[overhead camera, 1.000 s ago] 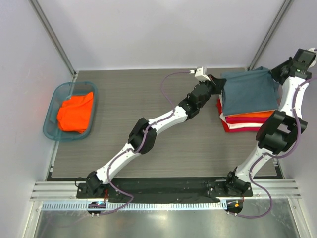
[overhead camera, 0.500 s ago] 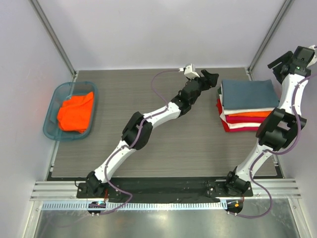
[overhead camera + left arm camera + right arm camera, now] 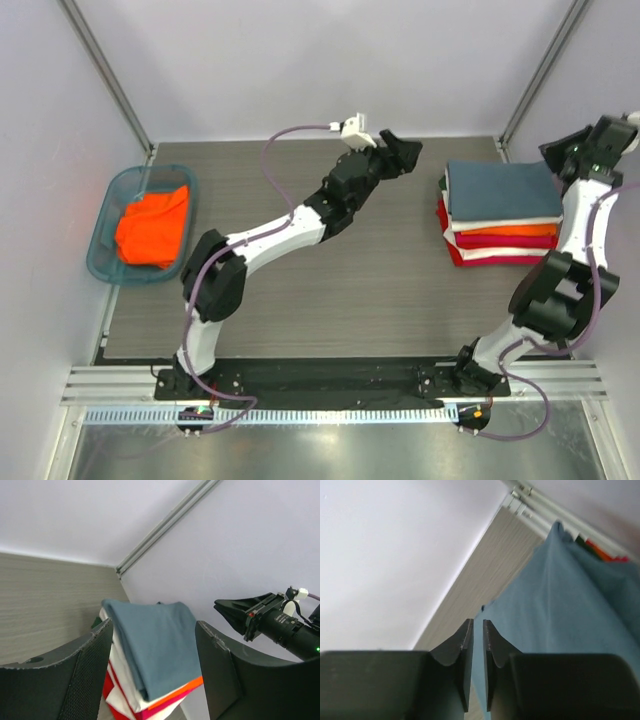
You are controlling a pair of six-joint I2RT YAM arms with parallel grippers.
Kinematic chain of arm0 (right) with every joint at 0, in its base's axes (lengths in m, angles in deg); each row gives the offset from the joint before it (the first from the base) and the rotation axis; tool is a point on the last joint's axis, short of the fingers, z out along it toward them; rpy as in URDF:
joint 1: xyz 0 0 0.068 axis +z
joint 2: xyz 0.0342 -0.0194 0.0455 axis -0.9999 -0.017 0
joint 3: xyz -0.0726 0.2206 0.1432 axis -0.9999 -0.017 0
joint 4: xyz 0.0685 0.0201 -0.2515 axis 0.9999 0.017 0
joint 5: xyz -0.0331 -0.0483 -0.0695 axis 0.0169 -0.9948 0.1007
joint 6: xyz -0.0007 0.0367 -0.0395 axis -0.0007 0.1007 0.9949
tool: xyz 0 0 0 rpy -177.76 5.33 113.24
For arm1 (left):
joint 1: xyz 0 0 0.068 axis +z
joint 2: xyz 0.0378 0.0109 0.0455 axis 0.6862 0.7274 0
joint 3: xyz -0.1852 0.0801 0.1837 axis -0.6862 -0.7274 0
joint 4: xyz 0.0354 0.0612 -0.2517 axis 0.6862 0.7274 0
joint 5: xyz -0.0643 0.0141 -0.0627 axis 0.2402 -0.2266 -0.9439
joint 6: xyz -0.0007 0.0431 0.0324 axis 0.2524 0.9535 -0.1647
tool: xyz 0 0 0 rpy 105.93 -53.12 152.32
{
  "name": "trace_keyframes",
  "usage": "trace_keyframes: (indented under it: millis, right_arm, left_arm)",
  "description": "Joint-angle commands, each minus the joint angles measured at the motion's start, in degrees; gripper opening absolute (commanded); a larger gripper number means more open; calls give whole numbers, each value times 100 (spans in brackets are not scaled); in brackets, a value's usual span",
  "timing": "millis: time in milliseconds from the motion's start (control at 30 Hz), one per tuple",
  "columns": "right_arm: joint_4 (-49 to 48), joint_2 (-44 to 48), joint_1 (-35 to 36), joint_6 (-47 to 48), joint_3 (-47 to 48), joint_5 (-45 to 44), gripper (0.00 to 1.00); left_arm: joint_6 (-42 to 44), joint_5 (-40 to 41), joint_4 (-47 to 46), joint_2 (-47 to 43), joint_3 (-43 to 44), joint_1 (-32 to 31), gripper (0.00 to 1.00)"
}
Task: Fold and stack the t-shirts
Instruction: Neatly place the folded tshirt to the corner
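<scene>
Slate blue-grey cotton t-shirt (image 3: 503, 190): lying released atop red-white-orange shirt stack (image 3: 497, 247); left gripper (image 3: 401, 151) withdrawing spread, right gripper (image 3: 476, 625) closing, nearly pressed together, empty.

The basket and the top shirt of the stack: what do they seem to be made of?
Basket: looks like glossy, translucent teal plastic; the table shows through its wall. Top shirt: soft, matte blue-grey cloth, probably a cotton knit; it lies in limp folds with rounded edges.
</scene>
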Motion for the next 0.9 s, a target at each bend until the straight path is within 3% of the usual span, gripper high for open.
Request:
trace_keyframes:
  millis: [0,200,367,633,867]
  right_arm:
    - [-1402,533,11,-1000,-928,512,18]
    - [-1922,859,134,-1335,-1606,215,8]
    - [-1887,1580,126,-1195,-2220,-1016,5]
    - [-2229,1370,-41,-1300,-2836,-903,1]
    - [-3161,1414,-454,-2055,-4337,-1009,1]
  left_arm:
    - [21,-56,-55,-468,-651,-16,67]
    - [135,-65,191,-1145,-1433,-17,66]
    - [250,-4,323,-1628,-1899,-8,66]
    - [364,14,446,-1980,-2470,-16,66]
    - [478,102,464,-2270,-2866,-8,66]
